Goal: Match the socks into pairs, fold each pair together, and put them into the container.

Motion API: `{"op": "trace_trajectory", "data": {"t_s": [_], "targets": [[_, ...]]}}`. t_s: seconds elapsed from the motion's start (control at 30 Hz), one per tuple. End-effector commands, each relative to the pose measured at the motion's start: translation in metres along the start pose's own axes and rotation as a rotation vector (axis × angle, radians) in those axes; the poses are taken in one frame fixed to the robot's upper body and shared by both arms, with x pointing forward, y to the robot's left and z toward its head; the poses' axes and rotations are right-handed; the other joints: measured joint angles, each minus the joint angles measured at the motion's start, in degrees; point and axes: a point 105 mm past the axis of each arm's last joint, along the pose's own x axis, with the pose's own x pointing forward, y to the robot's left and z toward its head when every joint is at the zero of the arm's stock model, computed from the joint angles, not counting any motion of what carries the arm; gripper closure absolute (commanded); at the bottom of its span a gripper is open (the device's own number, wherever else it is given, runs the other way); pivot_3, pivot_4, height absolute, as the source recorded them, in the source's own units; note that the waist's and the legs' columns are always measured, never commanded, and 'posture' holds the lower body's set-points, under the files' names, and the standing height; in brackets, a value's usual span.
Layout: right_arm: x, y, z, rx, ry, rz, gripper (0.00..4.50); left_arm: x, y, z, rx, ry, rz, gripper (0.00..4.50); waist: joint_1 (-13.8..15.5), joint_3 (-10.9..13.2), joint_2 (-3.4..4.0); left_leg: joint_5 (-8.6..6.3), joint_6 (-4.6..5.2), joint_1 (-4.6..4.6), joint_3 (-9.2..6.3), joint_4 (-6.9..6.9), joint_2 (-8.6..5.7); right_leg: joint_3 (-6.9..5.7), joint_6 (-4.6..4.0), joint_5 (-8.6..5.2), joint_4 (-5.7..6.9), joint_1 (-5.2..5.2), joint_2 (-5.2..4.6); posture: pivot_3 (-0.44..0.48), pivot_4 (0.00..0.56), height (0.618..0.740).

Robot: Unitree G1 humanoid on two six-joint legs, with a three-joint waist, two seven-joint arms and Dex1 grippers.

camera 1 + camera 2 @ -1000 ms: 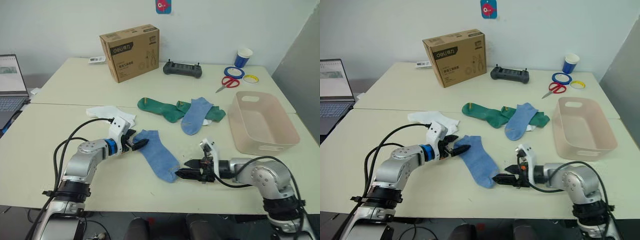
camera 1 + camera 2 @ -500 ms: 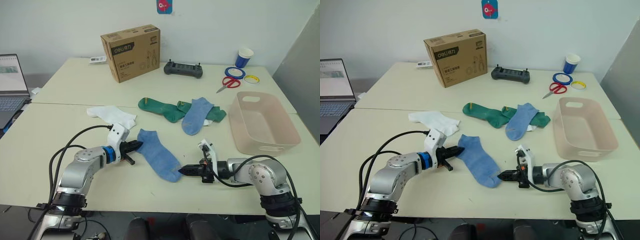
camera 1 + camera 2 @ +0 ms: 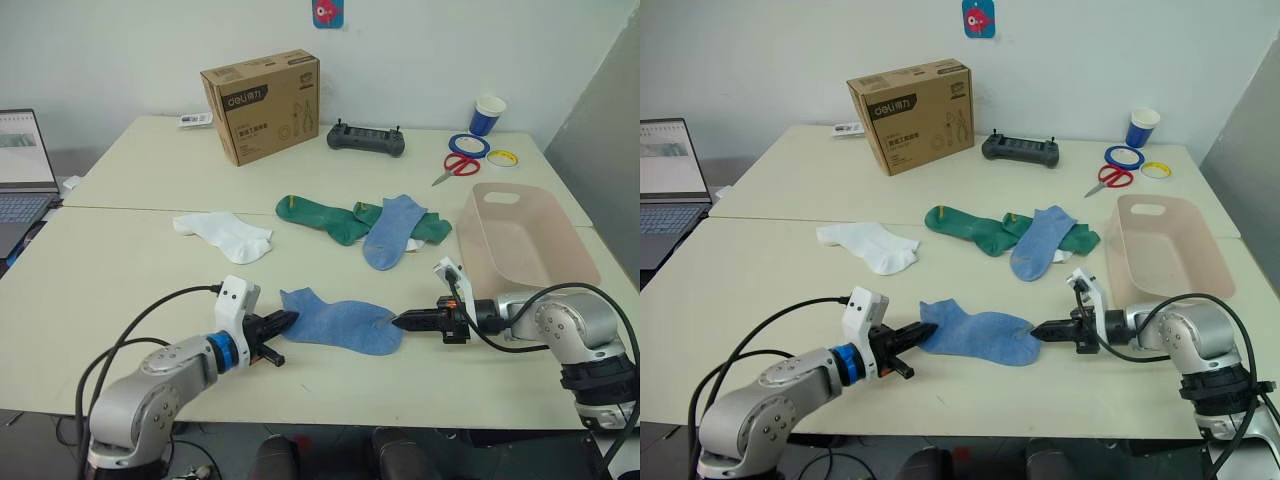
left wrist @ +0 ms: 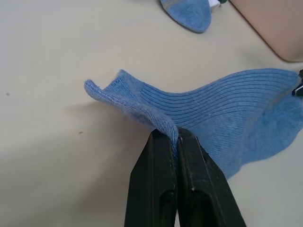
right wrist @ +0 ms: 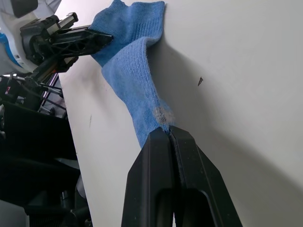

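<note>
A light blue sock [image 3: 340,323] lies stretched crosswise near the table's front edge. My left gripper [image 3: 287,321] is shut on its cuff [image 4: 161,124], and my right gripper [image 3: 399,322] is shut on its toe [image 5: 158,116]. A second light blue sock [image 3: 390,230] lies farther back on two dark green socks [image 3: 330,217]. A white sock rests to the left. The pale pink container [image 3: 522,243] stands at the right, beside my right arm.
A brown cardboard box [image 3: 262,103], a black controller [image 3: 366,138], scissors [image 3: 456,165], tape rolls [image 3: 470,145] and a blue cup [image 3: 487,114] sit along the back. A laptop [image 3: 22,165] is at the far left.
Both grippers closed on the near blue sock, then drew it out crosswise: the left one toward the front edge, the right one to the right, toward the container.
</note>
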Motion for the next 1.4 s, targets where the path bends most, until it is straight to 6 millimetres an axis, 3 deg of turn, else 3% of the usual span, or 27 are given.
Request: {"op": "trace_trajectory", "data": {"t_s": [0.03,0.13,0.2,0.4,0.53,0.63,0.83,1.0,1.03,1.13,1.33,1.4], "targets": [[-0.002,-0.001,0.005,-0.031,0.011,0.004,4.46,0.001,0.004,0.017,0.07,-0.109,0.102,4.5,0.03,0.0,0.0,0.0,0.0,0.0,0.01,0.03,-0.02,0.01,0.02,0.02,0.0,0.0,0.0,0.0,0.15,0.74],[0.0,-0.004,0.005,-0.026,0.013,-0.003,4.28,0.003,0.007,0.013,0.046,-0.109,0.131,4.5,0.06,0.0,0.0,0.0,0.0,0.0,0.01,0.06,-0.02,0.03,0.03,0.03,-0.01,0.01,0.0,0.0,0.15,0.74],[-0.002,-0.006,0.006,-0.023,0.004,-0.013,3.88,0.002,0.006,0.012,0.032,-0.115,0.129,4.05,0.04,0.0,0.0,0.0,0.0,-0.01,0.04,0.06,-0.03,0.06,0.03,0.03,-0.02,0.0,0.0,0.0,0.15,0.74],[-0.024,-0.012,0.01,-0.039,-0.04,-0.084,1.74,-0.021,0.023,0.025,0.056,-0.144,0.132,2.25,0.04,0.0,0.0,0.0,0.0,-0.02,0.05,0.05,-0.01,0.04,0.02,0.02,-0.03,-0.03,0.0,0.0,0.15,0.74],[-0.034,0.002,0.005,-0.023,-0.045,-0.059,1.72,-0.03,0.041,0.029,0.103,-0.093,0.086,0.95,0.04,0.0,0.0,0.0,0.0,-0.01,0.06,0.04,-0.02,0.04,0.0,0.0,-0.03,-0.02,-0.01,0.0,0.15,0.74],[-0.027,0.01,-0.007,-0.005,-0.032,-0.05,1.72,-0.025,0.041,0.023,0.106,-0.023,-0.02,0.03,0.03,0.0,0.0,0.0,0.0,0.0,0.05,0.04,-0.01,0.02,-0.08,-0.04,-0.04,-0.03,0.0,0.0,0.15,0.74],[-0.004,0.02,-0.026,0.035,-0.04,-0.041,1.72,0.003,0.056,0.02,0.205,0.039,-0.037,0.03,0.09,0.0,0.0,0.0,-0.01,-0.03,0.08,0.04,-0.03,0.04,-0.08,-0.04,-0.05,-0.05,-0.03,0.0,0.15,0.74],[0.007,0.024,-0.022,0.049,-0.094,-0.049,1.72,0.011,0.057,0.022,0.216,0.047,-0.07,0.03,-0.02,0.0,0.01,0.0,-0.01,-0.02,0.09,0.03,-0.01,0.06,0.0,0.0,-0.04,-0.05,-0.02,0.0,0.15,0.74],[0.008,0.025,-0.02,0.048,-0.104,-0.045,1.72,0.011,0.056,0.022,0.215,0.045,-0.075,0.21,-0.03,0.01,0.01,0.0,-0.01,-0.02,0.1,0.01,-0.01,0.07,0.0,0.0,-0.04,-0.06,-0.02,0.0,0.15,0.74],[0.011,0.021,-0.012,0.057,-0.156,-0.064,2.36,0.01,0.054,0.023,0.217,0.043,-0.087,0.95,0.01,0.01,0.01,0.0,-0.01,-0.03,0.09,-0.01,0.0,0.05,0.0,-0.01,-0.04,-0.06,-0.02,0.0,0.15,0.74],[0.009,0.02,-0.012,0.067,-0.164,-0.064,4.41,0.008,0.051,0.025,0.206,0.026,-0.095,2.87,0.0,0.01,0.01,0.0,0.0,-0.03,0.09,-0.06,0.0,0.04,-0.01,-0.01,-0.04,-0.07,-0.02,0.0,0.15,0.74],[0.008,0.021,-0.014,0.068,-0.153,-0.059,4.5,0.008,0.049,0.026,0.2,0.017,-0.089,3.56,0.0,0.01,0.01,0.0,-0.01,-0.03,0.09,-0.06,0.0,0.04,-0.01,-0.01,-0.05,-0.07,-0.02,0.0,0.15,0.74]]}}
